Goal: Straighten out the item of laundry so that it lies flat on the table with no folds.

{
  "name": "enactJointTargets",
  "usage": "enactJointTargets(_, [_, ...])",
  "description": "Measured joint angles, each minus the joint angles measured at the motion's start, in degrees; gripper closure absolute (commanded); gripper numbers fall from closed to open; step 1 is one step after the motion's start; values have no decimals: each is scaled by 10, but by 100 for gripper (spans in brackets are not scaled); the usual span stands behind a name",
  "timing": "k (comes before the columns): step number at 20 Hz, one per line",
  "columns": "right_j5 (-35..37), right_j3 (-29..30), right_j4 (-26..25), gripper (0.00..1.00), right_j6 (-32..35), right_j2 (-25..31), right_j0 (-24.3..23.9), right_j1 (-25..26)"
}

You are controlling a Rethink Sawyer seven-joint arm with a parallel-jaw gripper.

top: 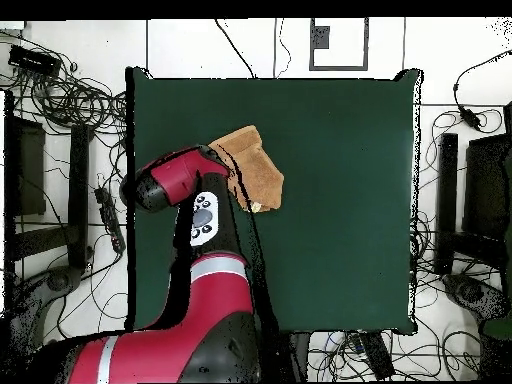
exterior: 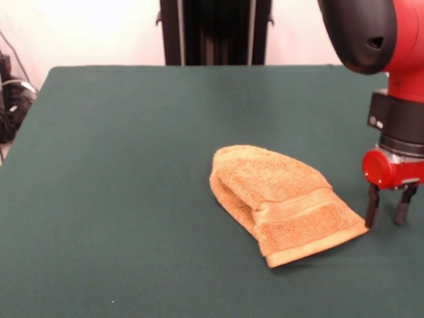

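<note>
The orange-tan towel (exterior: 281,199) lies folded over on itself on the dark green table (exterior: 119,185), right of centre in the front view, with one woven band stripe showing near its front edge. A small white label shows at the towel's lower edge in the overhead view. My gripper (exterior: 387,213) hangs just right of the towel's front right corner, its two dark fingers (exterior: 373,207) apart and holding nothing, tips close to the table. In the overhead view the towel (top: 256,168) lies in the table's upper left part, and my arm (top: 185,185) covers its left side and hides the gripper.
The black pedestal (exterior: 213,32) stands behind the table's far edge. Cables and dark equipment (exterior: 12,99) lie off the table's left side in the front view. Cables (top: 70,100) and black stands (top: 445,200) surround the table in the overhead view.
</note>
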Motion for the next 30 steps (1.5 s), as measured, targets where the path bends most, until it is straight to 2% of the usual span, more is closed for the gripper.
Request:
enactJointTargets(13, [103, -39, 0, 0, 0, 0, 10, 8])
enactJointTargets(30, [110, -43, -21, 0, 0, 1, 13, 8])
